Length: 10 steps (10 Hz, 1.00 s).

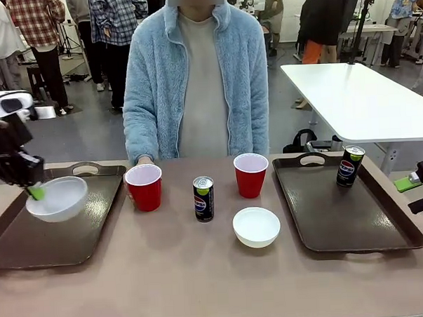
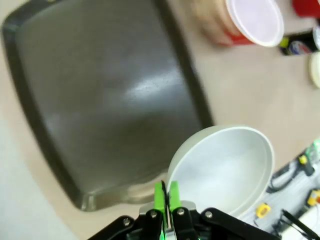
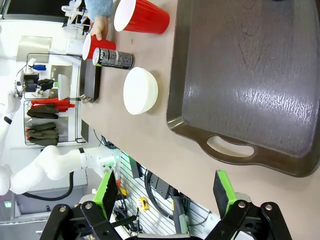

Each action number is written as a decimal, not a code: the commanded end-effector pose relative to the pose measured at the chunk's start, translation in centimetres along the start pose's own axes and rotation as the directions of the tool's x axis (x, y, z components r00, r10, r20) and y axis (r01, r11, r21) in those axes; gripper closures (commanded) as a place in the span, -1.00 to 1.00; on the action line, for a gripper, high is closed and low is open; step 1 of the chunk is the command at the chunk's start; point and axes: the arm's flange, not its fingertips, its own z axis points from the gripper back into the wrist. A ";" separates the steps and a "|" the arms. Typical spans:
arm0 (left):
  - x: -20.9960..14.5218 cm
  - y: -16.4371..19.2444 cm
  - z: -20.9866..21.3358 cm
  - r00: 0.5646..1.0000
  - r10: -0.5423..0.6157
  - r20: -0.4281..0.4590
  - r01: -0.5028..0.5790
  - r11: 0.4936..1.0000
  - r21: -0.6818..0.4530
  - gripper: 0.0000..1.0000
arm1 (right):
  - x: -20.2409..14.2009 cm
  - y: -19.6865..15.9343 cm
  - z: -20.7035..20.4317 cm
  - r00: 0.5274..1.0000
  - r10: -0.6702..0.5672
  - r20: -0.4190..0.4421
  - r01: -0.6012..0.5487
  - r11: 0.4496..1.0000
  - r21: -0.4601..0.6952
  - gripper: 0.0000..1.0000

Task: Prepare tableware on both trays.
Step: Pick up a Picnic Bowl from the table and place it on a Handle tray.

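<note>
Step in hand, I'd say: 1st bowl onto left tray (image 1: 33, 245). Left gripper (image 1: 34, 189) pinched the rim of a white bowl (image 1: 59, 199), tilted just over that tray, not yet down. Next: lower, level, release. Right gripper (image 3: 166, 176) was spread, empty, beside right tray (image 1: 355, 226). 2nd bowl (image 1: 256, 225) + red cups (image 1: 144, 187) sat on the table between trays (a person's hand at one cup). Cans (image 1: 203, 199): Pepsi logo.

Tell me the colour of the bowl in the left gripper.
The bowl is white, clearest in the front view.
</note>
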 end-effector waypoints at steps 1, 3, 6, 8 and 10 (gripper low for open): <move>0.9 3.9 -0.5 0.996 0.076 0.048 -0.075 0.997 -0.007 1.00 | 0.3 -0.1 -0.2 1.000 0.015 0.017 -0.016 0.999 0.031 -1.00; 1.9 5.9 -1.9 0.990 0.123 0.072 -0.124 0.992 0.013 1.00 | 0.3 -0.1 -0.2 1.000 0.015 0.017 -0.016 0.999 0.031 -1.00; 2.0 6.3 -5.5 0.991 0.134 -0.007 -0.133 0.986 0.097 1.00 | 0.3 -0.1 -0.2 1.000 0.015 0.017 -0.016 0.999 0.031 -1.00; -7.7 0.6 -1.7 0.975 -0.085 -0.206 0.096 0.995 0.041 1.00 | 0.3 -0.1 -0.2 1.000 0.015 0.017 -0.016 0.999 0.031 -1.00; -8.6 0.3 -1.3 0.972 -0.069 -0.224 0.084 0.995 0.059 1.00 | 0.3 -0.1 -0.2 1.000 0.015 0.017 -0.016 0.999 0.031 -1.00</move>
